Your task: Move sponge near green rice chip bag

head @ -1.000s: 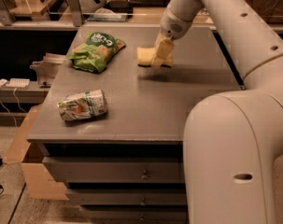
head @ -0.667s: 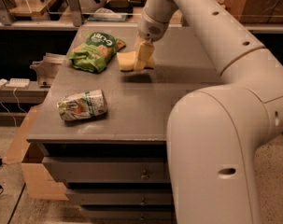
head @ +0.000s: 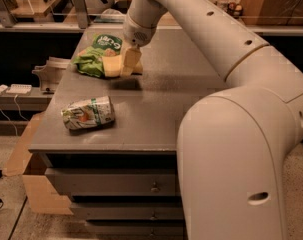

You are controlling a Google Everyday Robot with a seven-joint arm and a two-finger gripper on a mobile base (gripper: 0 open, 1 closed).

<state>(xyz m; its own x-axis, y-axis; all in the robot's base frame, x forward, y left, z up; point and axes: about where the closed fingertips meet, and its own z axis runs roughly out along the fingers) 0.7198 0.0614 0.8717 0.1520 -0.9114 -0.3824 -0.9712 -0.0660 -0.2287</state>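
Your one pale yellow foam sponge point(head: 111, 66) hangs clamped in the pincer point(head: 128, 68) above the grey table point(head: 191, 99). It is further left than a second ago, just beside the one bright green glossy chip bag point(head: 97, 54). One white-and-green packet point(head: 88, 113) lies near the table's front edge.

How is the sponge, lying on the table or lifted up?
Lifted up. The gripper holds the sponge beside the green rice chip bag, and its shadow falls on the table.
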